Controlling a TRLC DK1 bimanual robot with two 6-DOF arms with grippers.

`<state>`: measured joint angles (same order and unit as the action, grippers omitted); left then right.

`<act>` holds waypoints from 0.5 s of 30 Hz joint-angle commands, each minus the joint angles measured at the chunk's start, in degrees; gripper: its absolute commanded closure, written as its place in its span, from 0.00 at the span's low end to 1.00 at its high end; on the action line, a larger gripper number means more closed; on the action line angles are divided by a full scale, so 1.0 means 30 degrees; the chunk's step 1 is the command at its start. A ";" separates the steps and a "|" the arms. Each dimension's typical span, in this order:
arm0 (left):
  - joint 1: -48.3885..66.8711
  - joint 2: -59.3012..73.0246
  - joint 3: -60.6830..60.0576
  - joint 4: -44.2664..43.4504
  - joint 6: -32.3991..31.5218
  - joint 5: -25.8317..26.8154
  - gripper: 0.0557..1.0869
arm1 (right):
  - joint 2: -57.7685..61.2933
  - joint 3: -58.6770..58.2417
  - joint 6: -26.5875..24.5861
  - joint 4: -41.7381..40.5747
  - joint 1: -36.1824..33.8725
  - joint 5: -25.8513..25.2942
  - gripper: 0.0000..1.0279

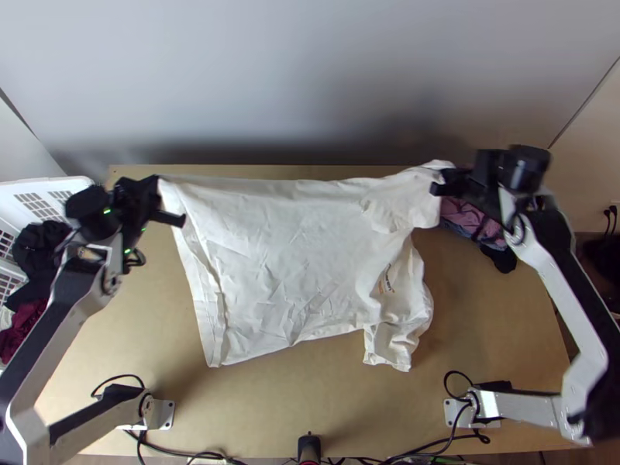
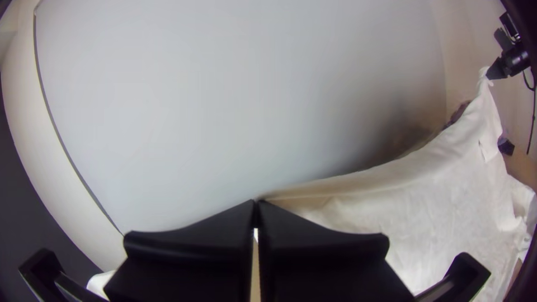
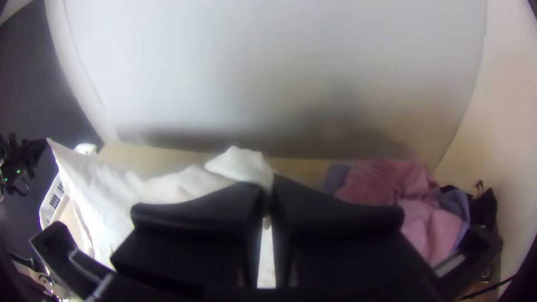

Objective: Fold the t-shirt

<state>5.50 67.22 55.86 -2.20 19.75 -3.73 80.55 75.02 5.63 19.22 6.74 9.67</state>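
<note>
Basket: left of your left claw (image 1: 157,186) is a white slatted basket (image 1: 48,186), with black clothing (image 1: 37,242) and dark red clothing (image 1: 22,325) heaped at it.
Left claw: its fingers are pressed together, pinching one far corner of the white t-shirt (image 1: 287,256). In the left wrist view the cloth runs out from between the tips.
White t-shirt: you have it stretched between the two claws, its far edge raised and sagging a little in the middle. From that edge the body spreads, lightly creased, over the table (image 1: 271,411) toward the arms' bases. A narrow folded strip runs down the side below the left claw. Nearer the right claw the cloth is bunched, with a loose, rumpled part and a small printed mark on the near side of that claw. How much of the shirt touches the table, you cannot tell.
Black device: near and between your claws, at the table's near edge, a small upright black device (image 1: 308,448) stands among cables (image 1: 422,451).
Right claw: this claw (image 1: 443,184) is closed on a gathered bit of the t-shirt's other far end; a white flap hangs just beside the tips.
Pink clothes: a crumpled pile of pink and grey-blue clothes (image 3: 386,193) lies beside and beyond the right claw, on its outer side.
</note>
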 commanded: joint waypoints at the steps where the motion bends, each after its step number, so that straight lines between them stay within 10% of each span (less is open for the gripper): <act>1: 0.0687 0.3491 -0.0015 -0.2608 0.0214 -0.0721 0.97 | 0.3295 0.0656 0.0116 -0.1281 0.0594 0.0028 0.98; 15: -0.0133 0.9527 0.1010 -0.6035 0.0361 -0.2273 0.97 | 0.7660 0.1916 0.0702 -0.2775 0.0682 -0.0060 0.98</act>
<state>6.52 87.77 57.08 -17.04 20.64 -9.13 97.65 78.30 6.57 12.43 8.51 9.67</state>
